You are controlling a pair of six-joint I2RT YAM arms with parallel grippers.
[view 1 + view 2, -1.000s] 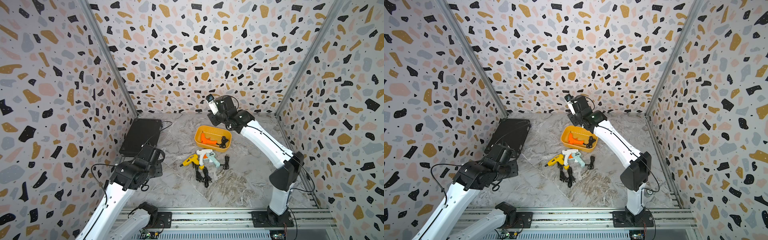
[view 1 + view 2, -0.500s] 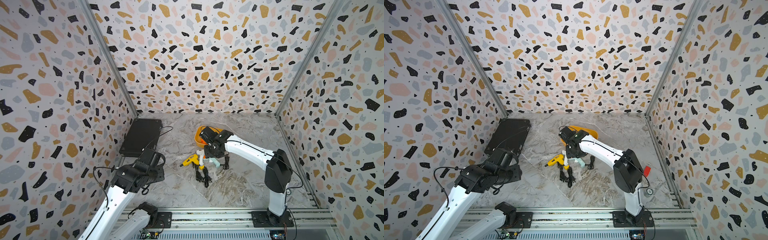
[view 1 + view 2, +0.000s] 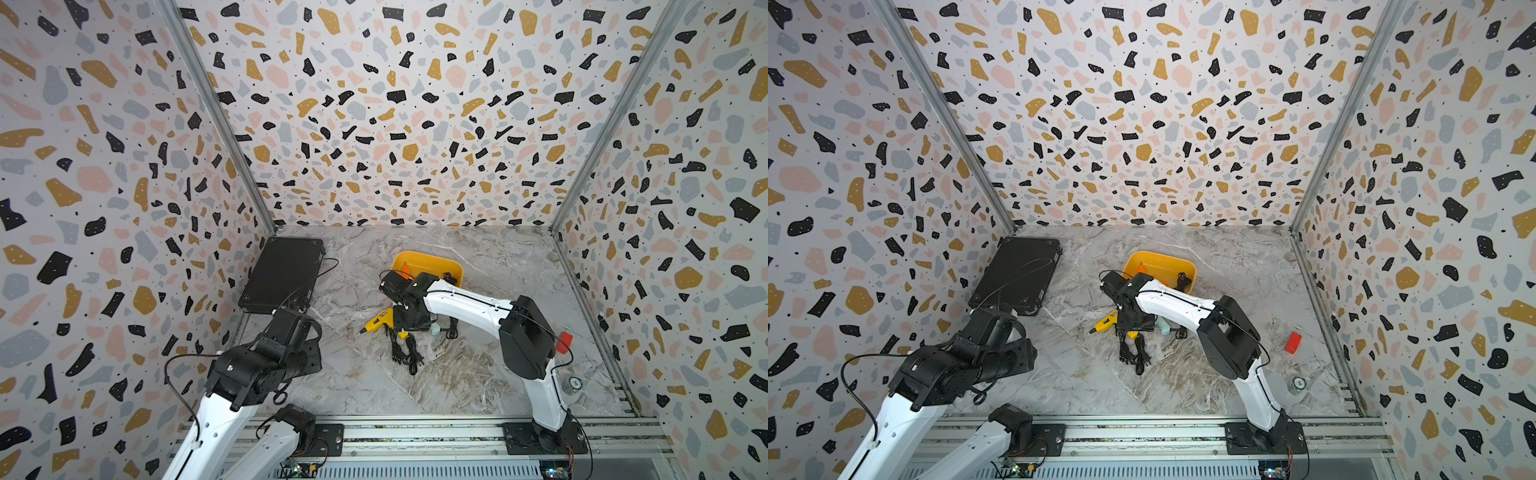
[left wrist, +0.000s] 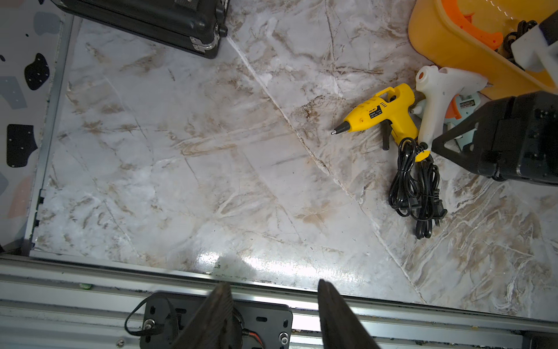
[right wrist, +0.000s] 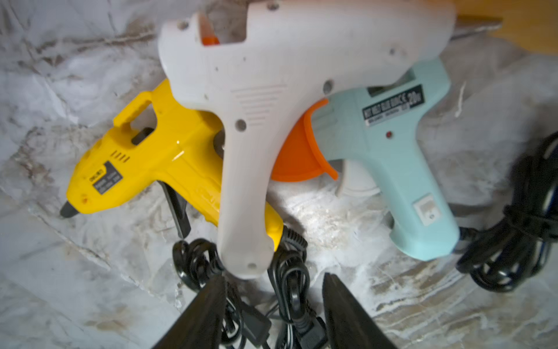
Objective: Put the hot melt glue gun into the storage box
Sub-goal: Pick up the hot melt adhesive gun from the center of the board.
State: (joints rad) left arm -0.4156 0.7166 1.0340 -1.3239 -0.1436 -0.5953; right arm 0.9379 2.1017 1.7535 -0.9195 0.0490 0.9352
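Approach: right gripper (image 5: 274, 276), jaws apart and empty, hangs by the white glue gun (image 5: 265, 75) handle (it lies across the yellow glue gun (image 5: 145, 157)); next, straddle and clamp. Left gripper (image 4: 273, 284) idle, jaws apart.

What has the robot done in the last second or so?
The right arm swung down from above the storage box; its open claw now hangs empty over the white glue gun. Nothing was grabbed or dropped. The yellow glue gun, blue glue gun, box and black case stayed put; the left arm barely shifted.

glossy plastic yellow glue gun (image 5: 151, 164)
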